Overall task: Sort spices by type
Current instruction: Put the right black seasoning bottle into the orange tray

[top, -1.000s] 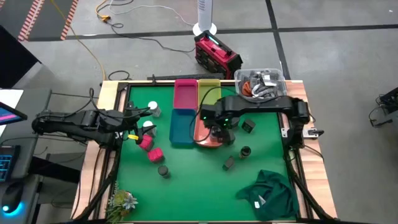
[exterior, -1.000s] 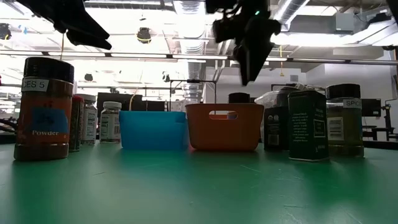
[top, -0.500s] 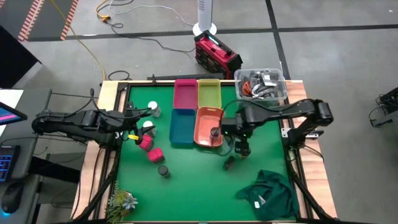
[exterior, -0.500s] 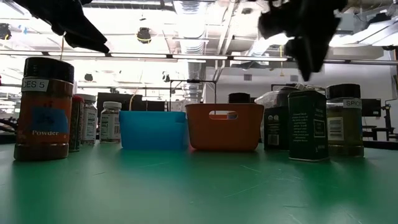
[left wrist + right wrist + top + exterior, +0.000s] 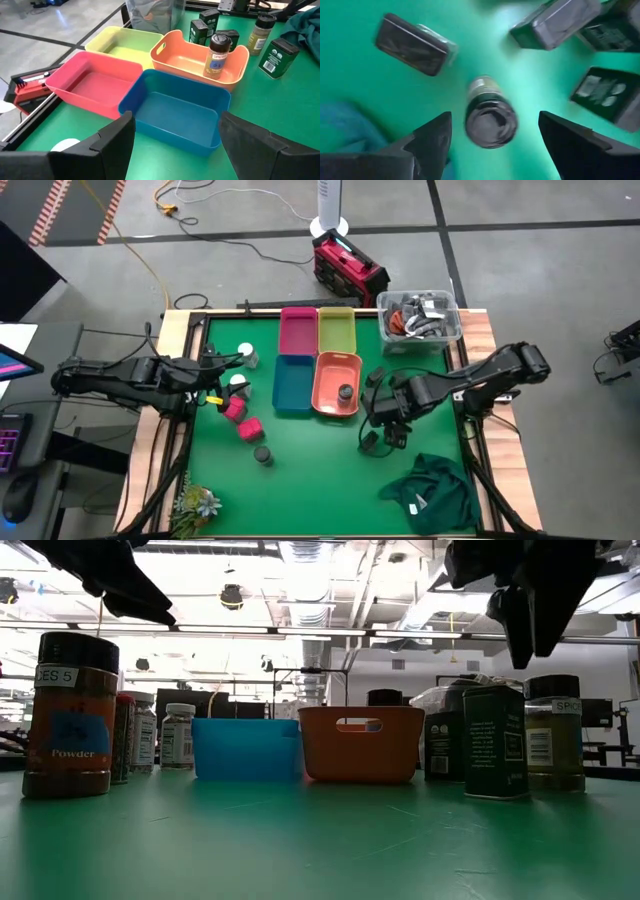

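Because the dark-lidded jar (image 5: 491, 114) stands upright in a tight cluster, the likeliest mishap is a finger coming down on a neighbour rather than beside the jar. The right gripper (image 5: 490, 132) hangs straight above it with its fingers spread wide and empty, one on either side of the lid. A descent slightly off-centre could clip the lid and tip the jar, since it is tall for its base. A tipped jar could roll toward the green cloth (image 5: 432, 488) nearby.

Seen from above, the jar shows a round black cap with a pale label below it. Dark rectangular tins (image 5: 415, 44) lie around it, one apart on one side and three crowded on the other. In the low view a tin (image 5: 495, 742) and a jar (image 5: 553, 732) stand close together on the green mat (image 5: 300, 470), so a closing finger might drag the tin along.

One jar (image 5: 345, 393) already stands in the orange bin (image 5: 327, 383), beside the blue bin (image 5: 290, 385), pink bin (image 5: 297, 332) and yellow bin (image 5: 336, 330). Pink blocks (image 5: 241, 419) and white-capped jars (image 5: 244, 354) wait near the left gripper (image 5: 172, 137), which is parked at the mat's left edge, fingers wide apart and holding nothing.
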Robot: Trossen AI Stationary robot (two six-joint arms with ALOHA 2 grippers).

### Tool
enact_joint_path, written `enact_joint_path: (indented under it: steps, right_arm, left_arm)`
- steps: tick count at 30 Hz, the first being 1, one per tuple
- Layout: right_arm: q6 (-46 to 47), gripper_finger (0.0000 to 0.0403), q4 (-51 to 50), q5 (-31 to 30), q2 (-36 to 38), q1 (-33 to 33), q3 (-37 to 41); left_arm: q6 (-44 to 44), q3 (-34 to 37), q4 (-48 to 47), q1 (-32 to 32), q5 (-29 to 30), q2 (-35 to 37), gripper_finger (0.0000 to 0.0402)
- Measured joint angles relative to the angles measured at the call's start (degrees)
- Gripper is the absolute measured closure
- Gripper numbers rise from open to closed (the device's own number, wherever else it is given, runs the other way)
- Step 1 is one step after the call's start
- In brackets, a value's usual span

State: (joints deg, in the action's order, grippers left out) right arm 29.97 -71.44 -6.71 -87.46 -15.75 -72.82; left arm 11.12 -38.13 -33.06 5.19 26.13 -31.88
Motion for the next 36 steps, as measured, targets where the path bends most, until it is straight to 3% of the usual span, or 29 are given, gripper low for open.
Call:
enact_joint_path:
  steps: [10, 25, 36]
  right_arm:
    - [3.0, 0.0076, 3.3, -4.9, 0.5, -3.8, 1.5]
    - [4.7, 0.0080, 12.7, -3.6, 1.0, -4.0, 12.9]
    - [-0.7, 0.0177, 14.9, 0.6, 1.0, 0.3, 15.0]
  left_arm:
    - [-0.1, 0.0, -0.1, 0.0, 0.0, 0.0, 0.0130]
    - [-0.8, 0.0, 0.0, 0.0, 0.0, 0.0, 0.0130]
    - [-1.0, 0.0, 0.0, 0.0, 0.0, 0.0, 0.0130]
